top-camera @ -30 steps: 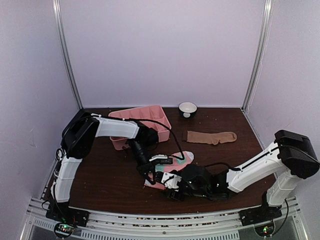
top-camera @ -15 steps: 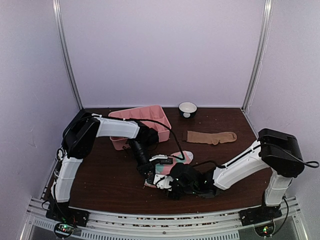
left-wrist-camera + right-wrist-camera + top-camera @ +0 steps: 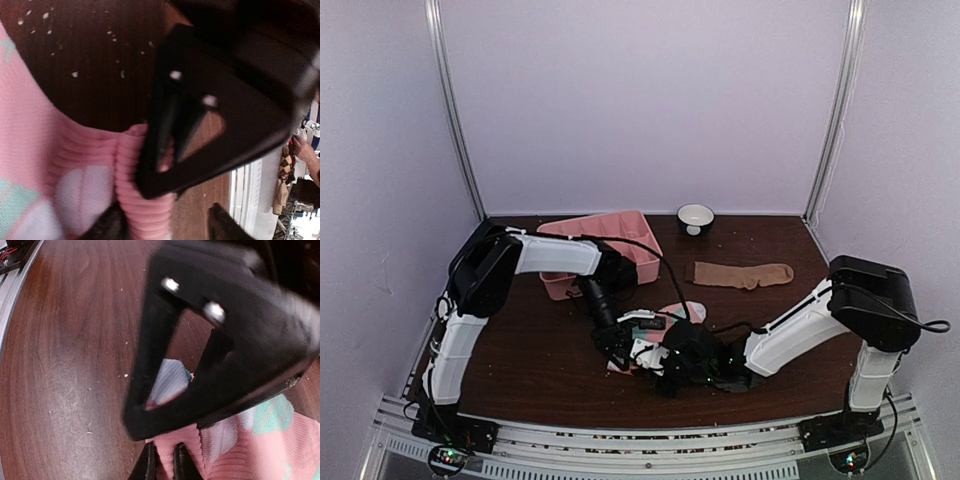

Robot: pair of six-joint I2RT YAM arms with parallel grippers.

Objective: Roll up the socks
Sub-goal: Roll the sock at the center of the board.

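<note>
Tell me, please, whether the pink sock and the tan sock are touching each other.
Apart. The top view shows bare brown table plainly between the pink sock and the tan sock lying farther back.

my left gripper [image 3: 620,346] and my right gripper [image 3: 657,360] meeting on pink sock [image 3: 687,311] near front edge, tan sock [image 3: 742,274] flat toward right edge, pink tray [image 3: 582,231] and bowl [image 3: 695,217] at back edge

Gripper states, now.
Left gripper: open, astride the pink sock cuff.
Right gripper: shut on the pink sock's edge.
</note>
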